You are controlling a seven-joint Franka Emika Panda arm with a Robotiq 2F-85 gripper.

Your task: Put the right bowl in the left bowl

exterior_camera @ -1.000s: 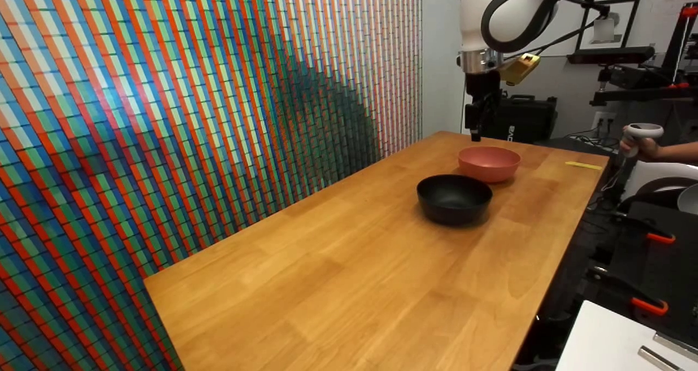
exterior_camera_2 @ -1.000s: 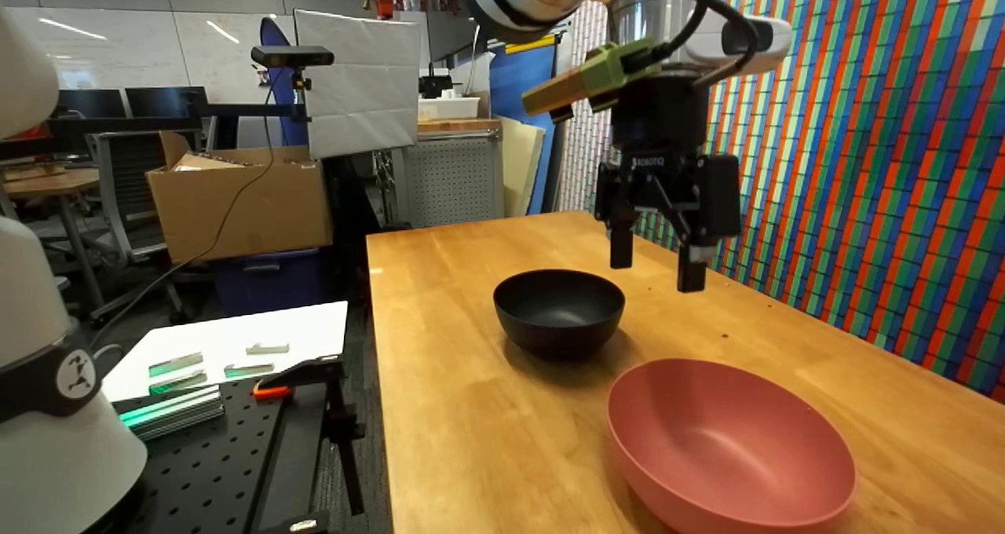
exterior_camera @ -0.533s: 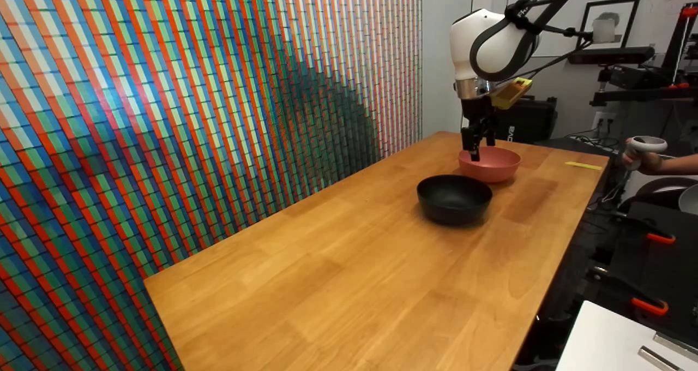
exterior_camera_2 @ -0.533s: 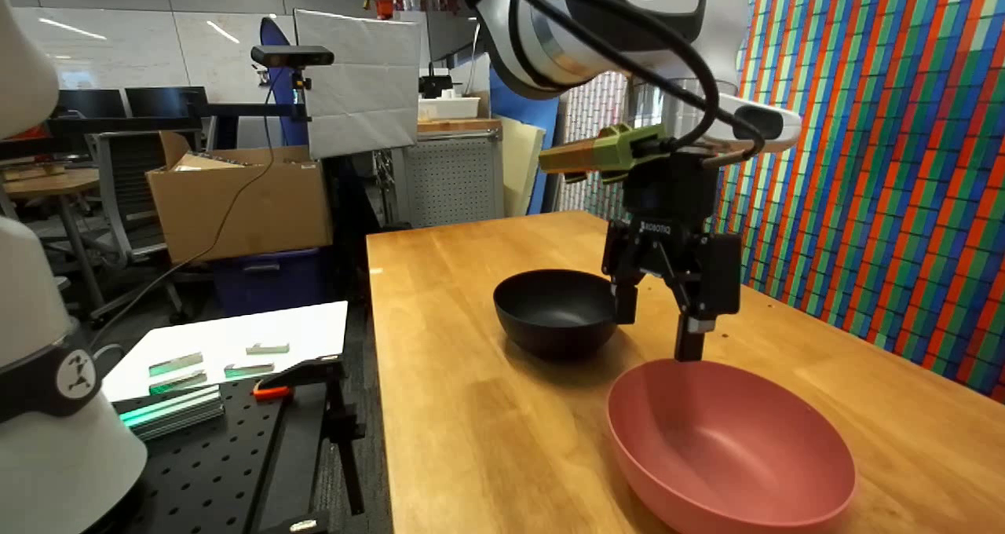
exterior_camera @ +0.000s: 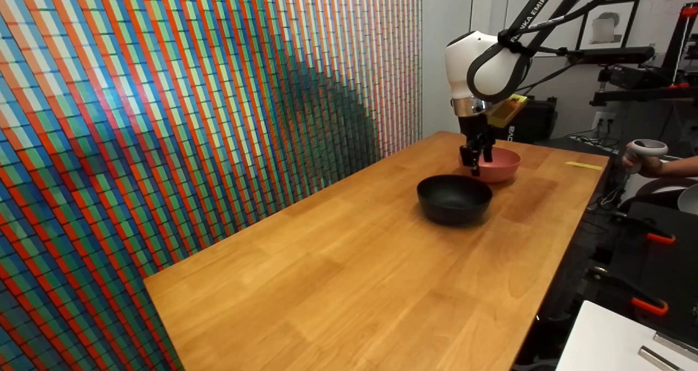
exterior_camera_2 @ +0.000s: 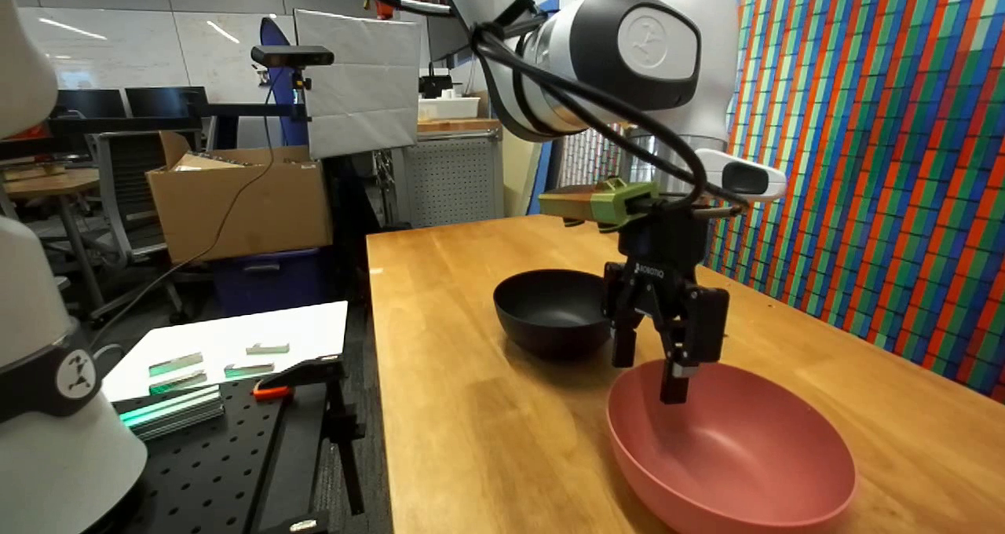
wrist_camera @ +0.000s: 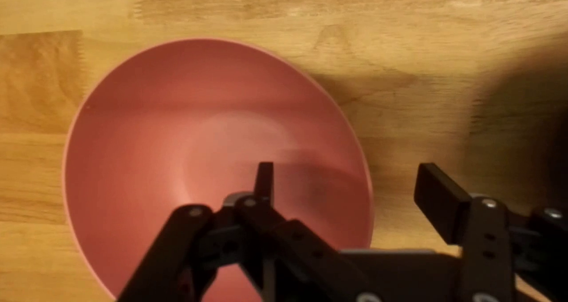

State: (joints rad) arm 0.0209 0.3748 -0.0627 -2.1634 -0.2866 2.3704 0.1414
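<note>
Jaws spread and holding nothing, the gripper (wrist_camera: pixel 348 177) hangs, in the wrist view, astride the right rim (the side toward the black bowl (exterior_camera_2: pixel 550 314)) of the red bowl (wrist_camera: pixel 213 155) upright on the table (exterior_camera: pixel 349 267), though fingertip depth is hard to judge.

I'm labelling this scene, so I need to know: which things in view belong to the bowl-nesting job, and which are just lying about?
For the job:
red bowl, to be moved
black bowl, to receive it
tool, open

Just lying about:
yellow strip
cardboard box
blue bin
</note>
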